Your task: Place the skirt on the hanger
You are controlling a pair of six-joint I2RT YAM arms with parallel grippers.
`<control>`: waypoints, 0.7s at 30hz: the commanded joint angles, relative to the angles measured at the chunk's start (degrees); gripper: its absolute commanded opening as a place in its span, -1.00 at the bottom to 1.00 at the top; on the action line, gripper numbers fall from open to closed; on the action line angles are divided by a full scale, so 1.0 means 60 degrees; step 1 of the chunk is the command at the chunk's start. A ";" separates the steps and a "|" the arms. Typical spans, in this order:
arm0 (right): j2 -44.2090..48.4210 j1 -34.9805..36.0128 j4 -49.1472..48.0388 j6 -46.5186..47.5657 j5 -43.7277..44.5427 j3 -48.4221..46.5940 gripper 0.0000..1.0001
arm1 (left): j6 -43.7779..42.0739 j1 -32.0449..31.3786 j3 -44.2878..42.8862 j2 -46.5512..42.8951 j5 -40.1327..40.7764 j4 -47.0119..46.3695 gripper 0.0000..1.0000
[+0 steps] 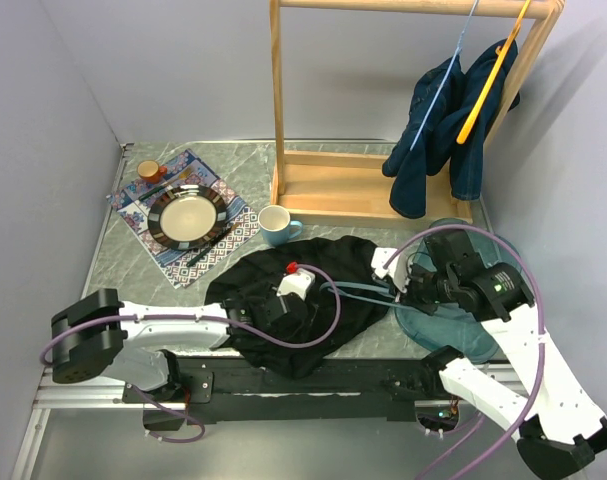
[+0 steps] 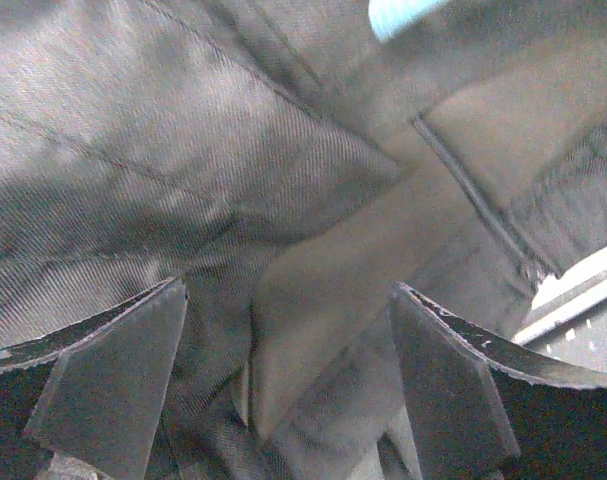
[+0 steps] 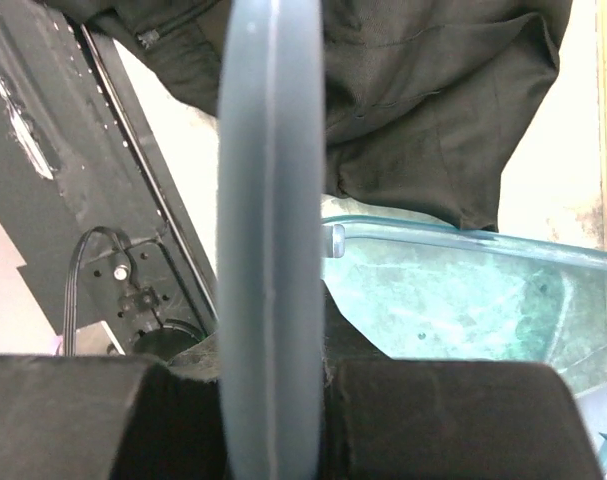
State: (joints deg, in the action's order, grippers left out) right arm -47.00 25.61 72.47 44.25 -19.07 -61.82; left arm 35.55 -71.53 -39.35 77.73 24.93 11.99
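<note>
The black skirt (image 1: 283, 270) lies crumpled on the table near the front edge. My left gripper (image 1: 279, 300) rests on it. In the left wrist view the left gripper (image 2: 283, 400) is open, with a raised fold of the skirt (image 2: 323, 290) standing between its fingers (image 2: 113, 390), apart from both of them. My right gripper (image 1: 408, 290) is shut on the light blue hanger (image 1: 363, 290), whose arm reaches left over the skirt. Seen from the right wrist, the hanger (image 3: 271, 200) runs straight up from between the pads of the right gripper (image 3: 273, 400), with the skirt (image 3: 433, 110) beyond it.
A wooden clothes rack (image 1: 313, 180) stands at the back with a blue denim garment (image 1: 448, 130) on an orange hanger (image 1: 488, 85). A blue mug (image 1: 276, 225), a plate (image 1: 188, 217) on a patterned mat and a small orange cup (image 1: 148, 171) sit at the left. A translucent teal container (image 3: 453, 290) lies beside my right gripper.
</note>
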 commanded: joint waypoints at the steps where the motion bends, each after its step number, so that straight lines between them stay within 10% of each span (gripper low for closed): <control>1: 0.0012 -0.0064 -0.0198 -0.0285 -0.0321 -0.0302 -1.00 | 0.0050 -0.0120 -0.0281 0.0474 0.1263 -0.0227 0.70; 5: -0.0018 -0.0122 -0.0037 -0.0226 -0.0659 -0.0419 -1.00 | 0.0534 -0.0135 -0.0516 0.0989 0.2288 0.0140 0.59; 10: 0.0041 -0.0137 0.0065 -0.0168 -0.0835 -0.0375 -1.00 | 0.1033 -0.0135 -0.0560 0.1385 0.2921 0.0360 -0.23; 21: -0.0017 -0.0137 0.0694 0.0724 -0.1872 -0.0214 -1.00 | 0.0784 0.0011 -0.0897 -0.0972 0.1237 0.1692 -0.98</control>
State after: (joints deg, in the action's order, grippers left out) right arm -47.33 25.08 74.83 45.12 -25.08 -61.82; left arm 40.12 -72.29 -41.74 77.95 35.81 18.68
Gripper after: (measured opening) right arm 0.176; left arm 0.040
